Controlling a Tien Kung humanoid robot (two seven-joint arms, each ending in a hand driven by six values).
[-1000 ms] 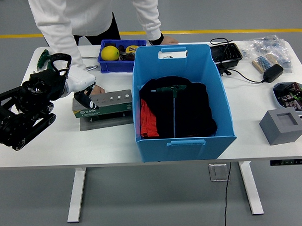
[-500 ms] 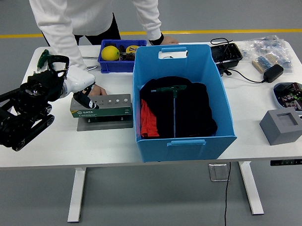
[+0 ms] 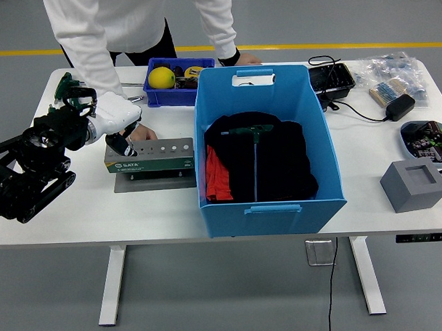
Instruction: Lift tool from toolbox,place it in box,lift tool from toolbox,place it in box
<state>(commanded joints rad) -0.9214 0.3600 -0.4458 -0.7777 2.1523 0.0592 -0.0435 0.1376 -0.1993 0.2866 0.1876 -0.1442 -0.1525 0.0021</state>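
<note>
One T-handle wrench (image 3: 254,146) was already laid in the blue box (image 3: 269,201); at nine o'clock, the left hand (image 3: 122,136) was curled around a tool in the toolbox (image 3: 149,157).

Bright, even overhead light, soft shadows, sharp focus throughout.

The table (image 3: 78,221) is white. The large box (image 3: 270,200) is bright blue, holding black and red cloth (image 3: 228,169) and a green T-handled tool (image 3: 254,146). The toolbox (image 3: 152,157) is grey and green. The small bin (image 3: 176,96) is blue, with a yellow ball (image 3: 160,77).
</note>
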